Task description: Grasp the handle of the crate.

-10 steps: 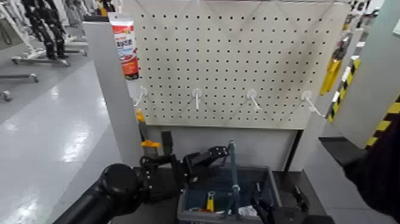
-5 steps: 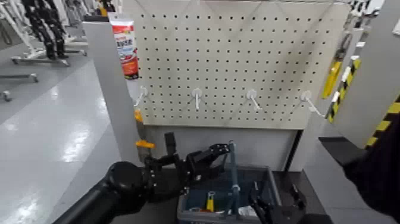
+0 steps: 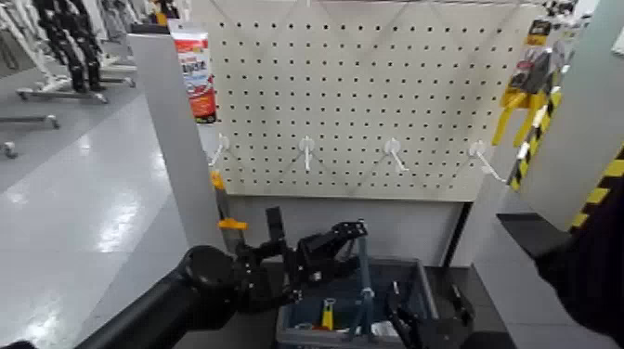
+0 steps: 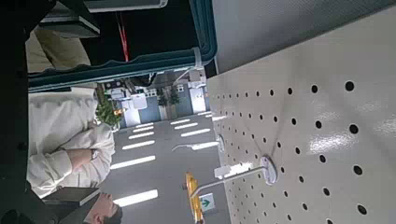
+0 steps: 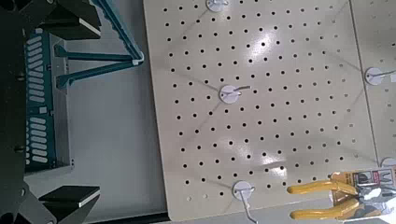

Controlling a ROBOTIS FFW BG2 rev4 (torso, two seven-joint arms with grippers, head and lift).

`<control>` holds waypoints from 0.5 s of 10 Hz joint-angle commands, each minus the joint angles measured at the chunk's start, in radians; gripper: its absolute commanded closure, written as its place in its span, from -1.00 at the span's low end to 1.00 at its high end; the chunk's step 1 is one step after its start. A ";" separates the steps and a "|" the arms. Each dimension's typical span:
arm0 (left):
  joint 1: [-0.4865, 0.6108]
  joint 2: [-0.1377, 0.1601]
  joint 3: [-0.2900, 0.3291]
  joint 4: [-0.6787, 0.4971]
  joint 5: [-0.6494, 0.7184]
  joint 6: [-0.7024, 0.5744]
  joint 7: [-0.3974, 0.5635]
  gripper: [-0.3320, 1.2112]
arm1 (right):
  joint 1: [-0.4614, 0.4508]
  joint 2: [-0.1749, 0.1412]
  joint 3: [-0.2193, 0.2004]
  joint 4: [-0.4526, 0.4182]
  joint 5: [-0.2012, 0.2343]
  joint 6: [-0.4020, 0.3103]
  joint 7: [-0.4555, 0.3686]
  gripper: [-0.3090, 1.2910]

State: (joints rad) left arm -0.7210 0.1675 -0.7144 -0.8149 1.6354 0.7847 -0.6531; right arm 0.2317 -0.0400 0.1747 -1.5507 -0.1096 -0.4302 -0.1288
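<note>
Jaws apart, our left gripper (image 3: 345,243) reached in at the upper part of the handle (image 3: 364,269), which stood upright over the crate (image 3: 420,278) below the pegboard (image 3: 371,93). Our right gripper (image 3: 422,320), also spread, waited at the crate's near right corner.

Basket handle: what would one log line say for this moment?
left gripper: open, at top of handle | right gripper: low beside basket | handle: not yet grasped

We are seeing a dark grey-blue slatted crate (image 3: 409,283), its blue-grey handle (image 3: 365,269), and a cream hole-dotted pegboard (image 3: 371,93).
</note>
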 commanded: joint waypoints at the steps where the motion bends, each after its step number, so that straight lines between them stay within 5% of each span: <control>1: -0.026 -0.010 -0.023 0.043 0.003 0.010 -0.019 -0.29 | -0.003 -0.001 0.002 0.003 -0.001 -0.004 0.000 -0.46; 3: -0.029 -0.011 -0.025 0.052 0.004 0.016 -0.020 0.32 | -0.003 -0.001 0.002 0.004 -0.002 -0.009 0.000 -0.45; 5: -0.031 -0.013 -0.030 0.059 0.004 0.018 -0.026 0.60 | -0.003 -0.001 0.002 0.006 -0.004 -0.012 0.000 -0.45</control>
State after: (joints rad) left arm -0.7513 0.1557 -0.7423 -0.7577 1.6397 0.8017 -0.6800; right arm 0.2285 -0.0414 0.1764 -1.5457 -0.1125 -0.4404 -0.1288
